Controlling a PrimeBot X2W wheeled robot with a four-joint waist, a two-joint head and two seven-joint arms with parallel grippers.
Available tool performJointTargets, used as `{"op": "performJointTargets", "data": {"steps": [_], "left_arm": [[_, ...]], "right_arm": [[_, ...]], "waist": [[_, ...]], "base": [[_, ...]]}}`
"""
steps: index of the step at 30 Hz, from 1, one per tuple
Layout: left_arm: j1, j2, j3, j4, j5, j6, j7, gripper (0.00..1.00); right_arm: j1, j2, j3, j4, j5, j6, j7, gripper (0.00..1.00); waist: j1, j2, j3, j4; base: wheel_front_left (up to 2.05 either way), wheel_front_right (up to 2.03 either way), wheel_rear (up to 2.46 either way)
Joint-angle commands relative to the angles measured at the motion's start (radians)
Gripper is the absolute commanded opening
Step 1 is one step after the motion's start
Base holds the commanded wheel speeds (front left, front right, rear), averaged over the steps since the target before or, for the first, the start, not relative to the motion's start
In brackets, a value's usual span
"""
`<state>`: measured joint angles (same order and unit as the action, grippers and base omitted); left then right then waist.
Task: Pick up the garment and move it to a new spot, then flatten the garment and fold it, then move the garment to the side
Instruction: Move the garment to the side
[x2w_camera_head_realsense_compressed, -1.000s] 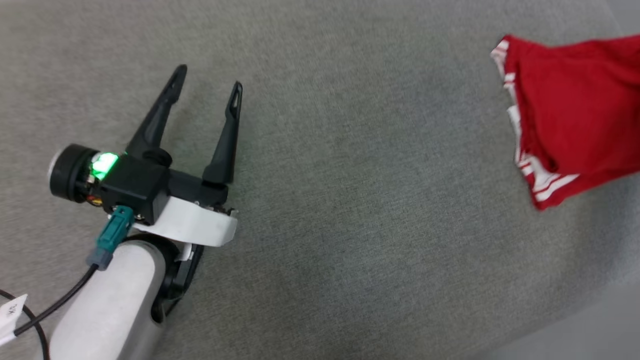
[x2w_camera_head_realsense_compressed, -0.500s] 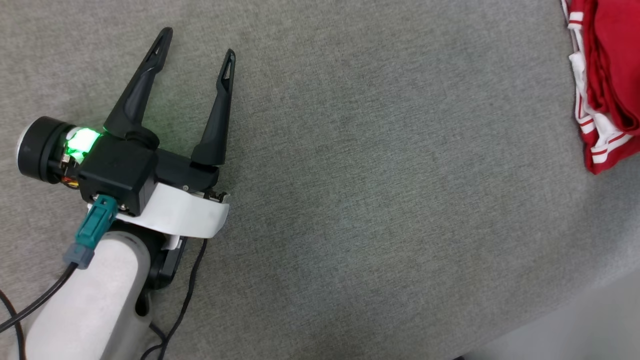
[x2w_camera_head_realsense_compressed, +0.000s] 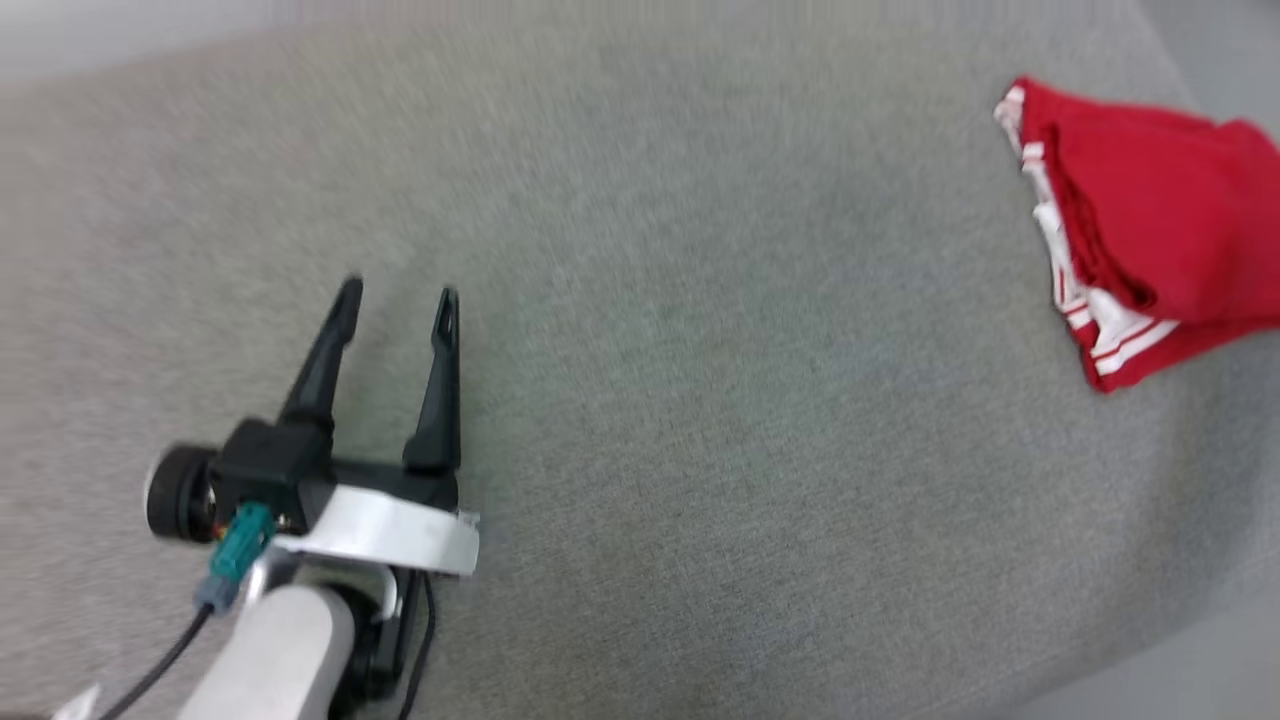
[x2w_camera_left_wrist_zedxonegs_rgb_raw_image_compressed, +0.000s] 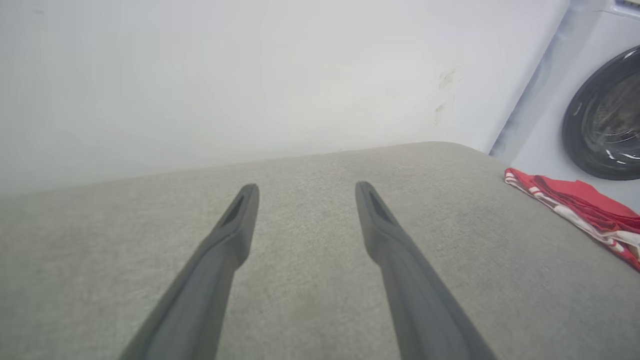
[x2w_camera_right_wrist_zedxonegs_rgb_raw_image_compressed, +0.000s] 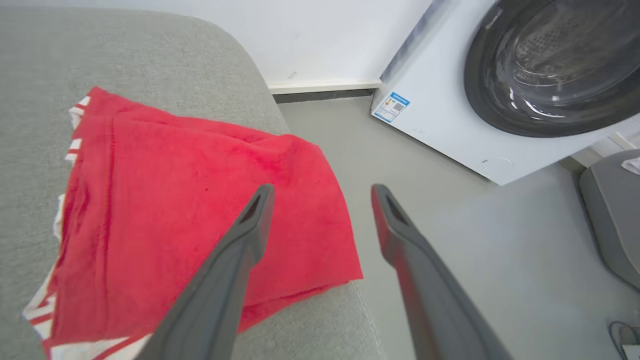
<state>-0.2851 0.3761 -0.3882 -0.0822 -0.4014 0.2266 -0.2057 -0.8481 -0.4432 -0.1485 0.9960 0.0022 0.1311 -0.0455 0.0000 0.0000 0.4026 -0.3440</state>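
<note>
The garment (x2w_camera_head_realsense_compressed: 1150, 220) lies folded into a compact packet at the far right corner of the grey cloth-covered table (x2w_camera_head_realsense_compressed: 700, 450), well apart from the left hand (x2w_camera_head_realsense_compressed: 398, 292). That placement fits the last step of the task: the wide middle of the table is free and the folded piece sits off to the side, so the job looks close to done.

The right hand (x2w_camera_right_wrist_zedxonegs_rgb_raw_image_compressed: 322, 189) hovers well above the table, on the near side of the garment. Its two fingers are spread wide with nothing between them, which reads as a hand that has no more grip to make here. The left hand (x2w_camera_left_wrist_zedxonegs_rgb_raw_image_compressed: 306, 188) is also spread wide and empty, held well above bare table, out of the way of the cloth (x2w_camera_left_wrist_zedxonegs_rgb_raw_image_compressed: 575, 205).

The fold puts plain red fabric on top, with the white sleeve and red-white striped trim showing along the left edge. No lettering on the garment is in sight.

The only writing in view is a small blue-and-white sticker (x2w_camera_right_wrist_zedxonegs_rgb_raw_image_compressed: 391, 107) on the front of the washing machine (x2w_camera_right_wrist_zedxonegs_rgb_raw_image_compressed: 450, 130) that stands on the floor to the right of the table. It is too small to read, and I can make out no brand name on the machine.
</note>
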Motion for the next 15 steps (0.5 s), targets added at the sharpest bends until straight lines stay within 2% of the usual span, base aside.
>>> {"op": "performJointTargets", "data": {"steps": [1,6,15], "left_arm": [[0.027,-0.007,0.0,0.011,-0.008,0.005,-0.01,1.0],[0.108,-0.029,0.011,0.045,-0.041,0.02,-0.029,1.0],[0.186,-0.048,0.022,0.069,-0.071,0.031,-0.043,1.0]], "right_arm": [[0.037,0.008,0.021,-0.016,0.008,-0.001,-0.013,1.0],[0.187,0.031,0.1,-0.107,0.084,-0.001,-0.036,1.0],[0.459,0.083,0.21,-0.377,0.251,-0.001,-0.032,1.0]], "waist": [[0.0,0.0,-0.125,0.047],[0.0,0.0,-0.233,0.103],[0.0,0.0,-0.323,0.216]], "base": [[0.0,0.0,0.0],[0.0,0.0,0.0],[0.0,0.0,0.0]]}}
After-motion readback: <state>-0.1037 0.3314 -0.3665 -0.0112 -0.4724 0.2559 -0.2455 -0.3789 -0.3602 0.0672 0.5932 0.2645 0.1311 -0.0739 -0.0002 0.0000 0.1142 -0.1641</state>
